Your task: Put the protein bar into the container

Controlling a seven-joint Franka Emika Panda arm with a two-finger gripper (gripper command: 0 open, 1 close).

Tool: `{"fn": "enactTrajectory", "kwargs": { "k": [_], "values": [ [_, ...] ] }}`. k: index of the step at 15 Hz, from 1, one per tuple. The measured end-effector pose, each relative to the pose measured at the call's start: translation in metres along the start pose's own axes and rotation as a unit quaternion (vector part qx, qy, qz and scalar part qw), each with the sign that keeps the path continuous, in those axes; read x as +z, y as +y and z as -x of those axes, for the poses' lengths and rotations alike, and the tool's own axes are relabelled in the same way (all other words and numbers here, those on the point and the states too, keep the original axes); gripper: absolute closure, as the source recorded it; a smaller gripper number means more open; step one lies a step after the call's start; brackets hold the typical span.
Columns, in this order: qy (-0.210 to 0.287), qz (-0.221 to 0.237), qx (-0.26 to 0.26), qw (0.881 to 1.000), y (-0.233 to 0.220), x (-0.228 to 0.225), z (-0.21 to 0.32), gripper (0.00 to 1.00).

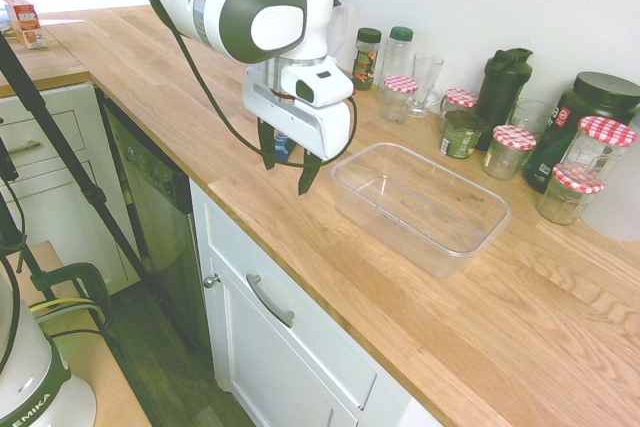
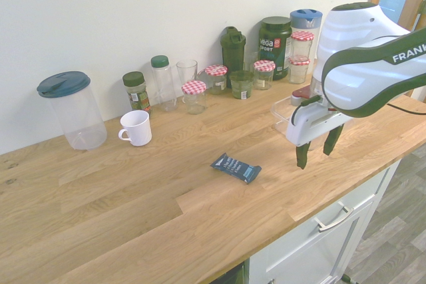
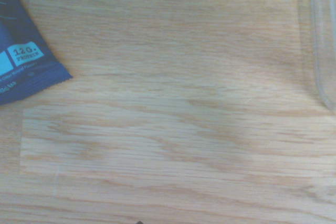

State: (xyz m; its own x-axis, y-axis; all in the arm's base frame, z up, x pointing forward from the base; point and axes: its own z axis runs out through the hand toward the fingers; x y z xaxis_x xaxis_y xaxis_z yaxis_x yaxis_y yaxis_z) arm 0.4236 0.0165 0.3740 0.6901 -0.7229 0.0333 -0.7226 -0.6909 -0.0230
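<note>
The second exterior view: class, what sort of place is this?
Probably a home kitchen: a light wooden worktop, a white ceramic mug and glass jars with red-checked lids.

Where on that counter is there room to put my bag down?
Bare wood lies between the bar and the mug, and in front of the mug. A narrower strip runs between bar and tub. It's crowded along the wall, with jars, shaker and pitcher.

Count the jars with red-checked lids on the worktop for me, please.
5. In the second exterior view, from left: a first jar, a second, a third right of the dark shaker, then two, a fourth and fifth, right of the tub.
</note>
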Motion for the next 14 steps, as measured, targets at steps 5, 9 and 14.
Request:
{"fn": "enactTrajectory", "kwargs": {
  "k": [5,9,14],
  "values": [
    [0.005,0.001,-0.011,1.0,-0.015,-0.019,0.001,0.0],
    [0.028,0.004,-0.07,0.997,-0.063,-0.062,0.019,0.0],
    [0.056,0.032,-0.122,0.99,-0.136,-0.06,0.03,0.0]
  ]
}}
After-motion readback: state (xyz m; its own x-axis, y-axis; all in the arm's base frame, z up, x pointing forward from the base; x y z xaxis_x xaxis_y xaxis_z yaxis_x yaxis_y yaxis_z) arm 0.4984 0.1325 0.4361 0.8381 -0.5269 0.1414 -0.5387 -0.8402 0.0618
